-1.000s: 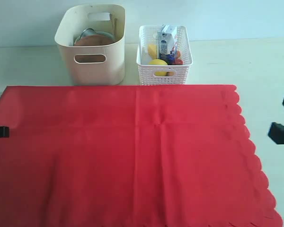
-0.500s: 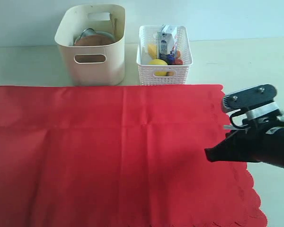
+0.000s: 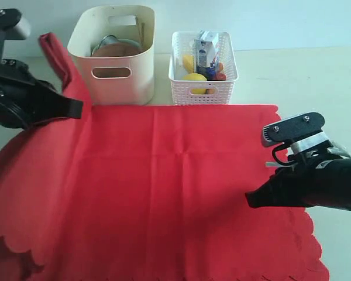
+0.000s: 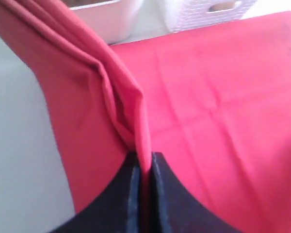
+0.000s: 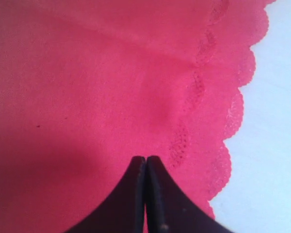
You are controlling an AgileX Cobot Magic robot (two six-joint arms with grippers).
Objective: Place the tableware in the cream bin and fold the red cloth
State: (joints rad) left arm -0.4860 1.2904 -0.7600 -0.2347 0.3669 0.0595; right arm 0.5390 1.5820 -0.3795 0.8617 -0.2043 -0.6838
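Note:
The red cloth (image 3: pixel 175 187) lies spread over the table, with its left edge pulled up into a peak beside the cream bin (image 3: pixel 114 88). My left gripper (image 3: pixel 76 109) is shut on that raised fold; the left wrist view shows the cloth (image 4: pixel 223 97) pinched between the jaws of the left gripper (image 4: pixel 144 158). My right gripper (image 3: pixel 250 201) is shut and empty, low over the cloth (image 5: pixel 87 73) near its scalloped right edge. Its closed tips show in the right wrist view (image 5: pixel 146 159). Inside the bin are a round wooden plate (image 3: pixel 114 51), a steel cup (image 3: pixel 108 40) and chopsticks (image 3: pixel 143 29).
A white lattice basket (image 3: pixel 202 88) holding a milk carton (image 3: pixel 205 50) and food stands right of the cream bin. Pale table (image 3: pixel 304 76) stretches to the right and behind the cloth. The cloth's lower left corner is curled under near the front edge.
My left arm has come into view, lifting the cloth's left edge up and toward the right. The right gripper has shifted slightly lower and left over the cloth, still shut.

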